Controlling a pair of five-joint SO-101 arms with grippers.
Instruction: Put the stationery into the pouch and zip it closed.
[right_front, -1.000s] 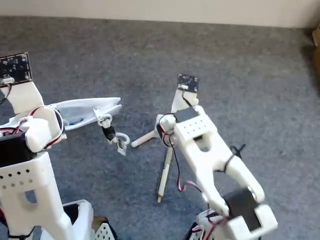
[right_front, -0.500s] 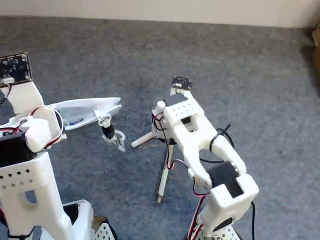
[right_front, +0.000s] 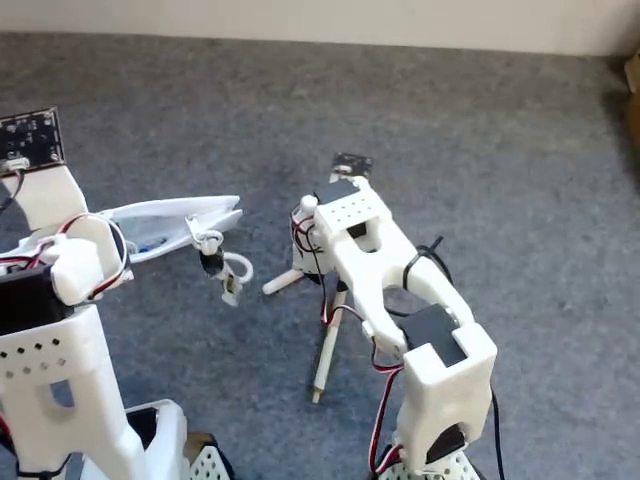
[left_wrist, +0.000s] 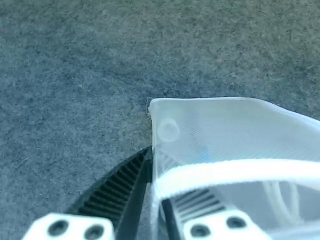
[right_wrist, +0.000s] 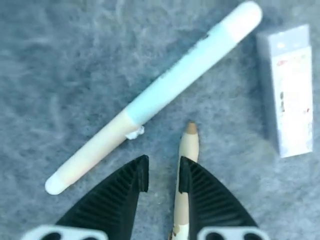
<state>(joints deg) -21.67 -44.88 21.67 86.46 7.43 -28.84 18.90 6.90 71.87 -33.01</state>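
Right gripper (right_wrist: 162, 172) hangs low over the grey carpet (right_wrist: 60, 60), jaws slightly parted, with one finger over the pencil (right_wrist: 189, 142) and not clenched on it. Just beside lie a white-and-cream pen (right_wrist: 150, 100) and a small white box (right_wrist: 290, 90). Left gripper (left_wrist: 152, 170) is clamped on the edge of the translucent pouch (left_wrist: 225, 135).

Light: soft and even, rather bright in the high view.
Shadows: faint, with soft edges, on the carpet (right_front: 480, 150).
Glare: light shines through the pouch (left_wrist: 230, 135).
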